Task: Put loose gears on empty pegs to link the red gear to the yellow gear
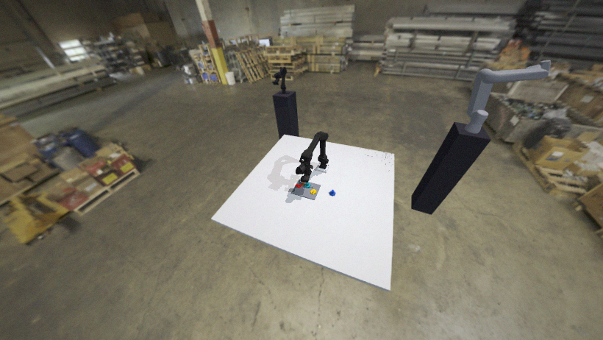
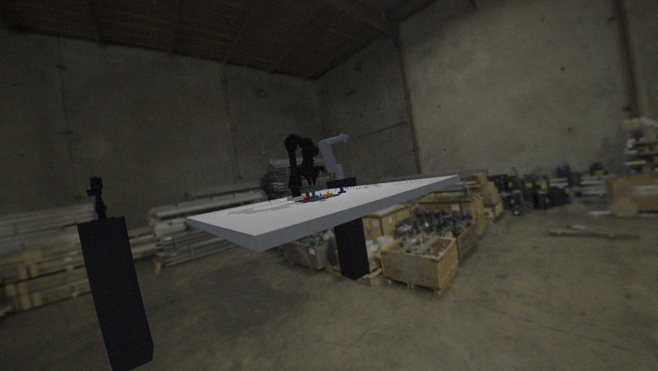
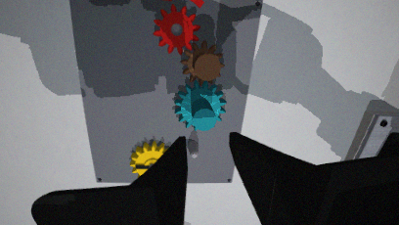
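Note:
On the grey board (image 1: 301, 193) (image 3: 127, 112), the red gear (image 3: 166, 36) (image 1: 298, 185), a brown gear (image 3: 207, 67) and a teal gear (image 3: 214, 105) (image 1: 307, 185) (image 2: 313, 194) stand in a row, neighbours close together; whether they sit flat is hard to tell. The yellow gear (image 3: 147, 158) (image 1: 313, 191) is partly behind a finger. A bare grey peg (image 3: 194, 147) shows between the teal gear and the board's near edge. A blue gear (image 1: 332, 193) (image 2: 341, 189) stands on the table beside the board. My gripper (image 3: 207, 140) (image 2: 313, 183) is open and empty, above the board.
The red arrow (image 3: 198, 2) is cut off at the top of the wrist view. A grey metal bracket (image 3: 368, 132) shows at its right. The white table (image 1: 337, 236) bears the arm's base. Two dark pillars (image 1: 286, 113) (image 1: 447, 168) with other arms stand around the table.

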